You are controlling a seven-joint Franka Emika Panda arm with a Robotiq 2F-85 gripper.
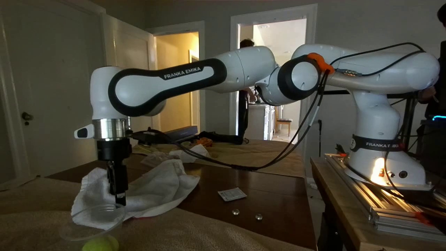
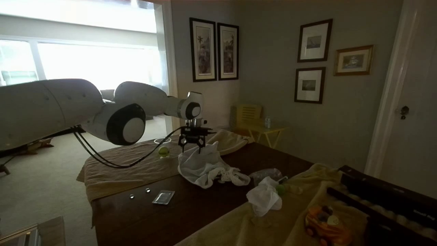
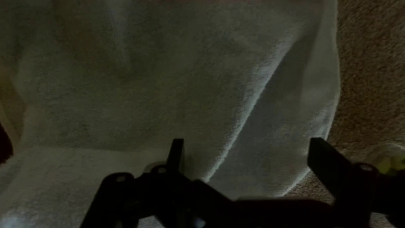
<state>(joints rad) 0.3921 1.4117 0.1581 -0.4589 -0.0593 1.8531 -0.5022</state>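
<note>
Jaws apart, the gripper (image 3: 246, 140) stands over the cloth (image 3: 164, 88) at the edge of the blanket (image 3: 370, 72): aiming, I'd guess; lowering seems called for.

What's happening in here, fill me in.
A robot arm has its hand pointing down at a rumpled white cloth. The hand is open and grips nothing; I can't tell whether it touches the cloth. A yellow-green ball is close by, and a flat packet and two small shiny pieces lie on the dark table.
</note>
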